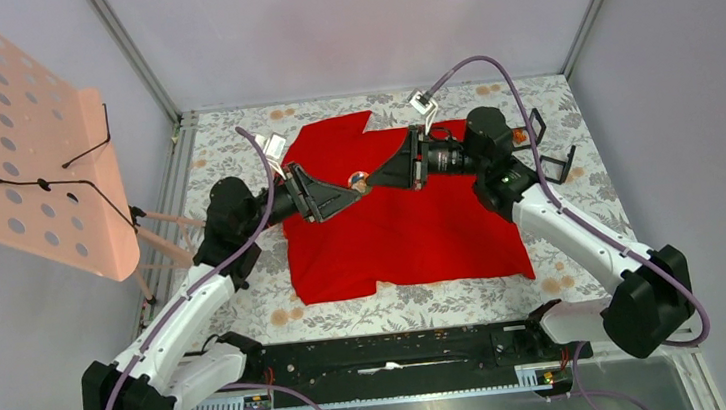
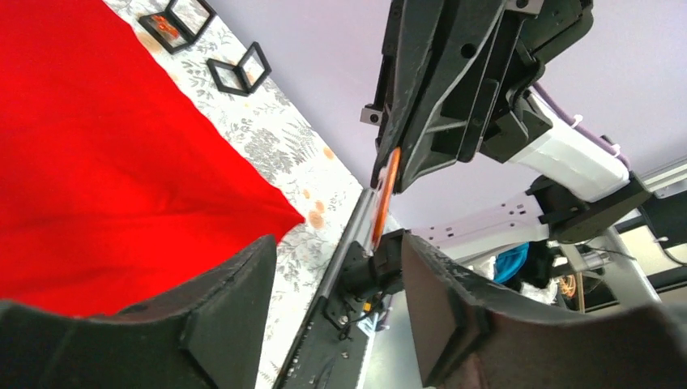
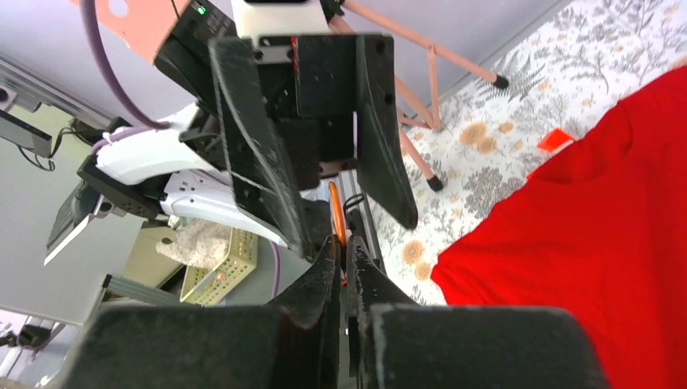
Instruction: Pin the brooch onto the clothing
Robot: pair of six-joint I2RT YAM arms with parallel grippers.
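- The right gripper (image 3: 340,243) is clenched on the brooch (image 3: 334,212), holding it edge-on above the red shirt (image 1: 412,230).
- The left gripper (image 2: 339,251) is released, its fingers spread either side of the brooch.
- The shirt lies flat on the flowered table (image 1: 399,307).
- A small black-framed case (image 2: 173,23) beside the shirt holds something orange.

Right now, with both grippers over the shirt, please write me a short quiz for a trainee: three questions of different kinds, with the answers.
1. True or false: the right gripper is shut on the brooch.
2. Choose one: the left gripper is A) open, B) shut on the brooch, C) out of every view.
3. Fill the gap: seen from the top, the brooch is over the ____ shirt.

Key: 1 true; 2 A; 3 red.
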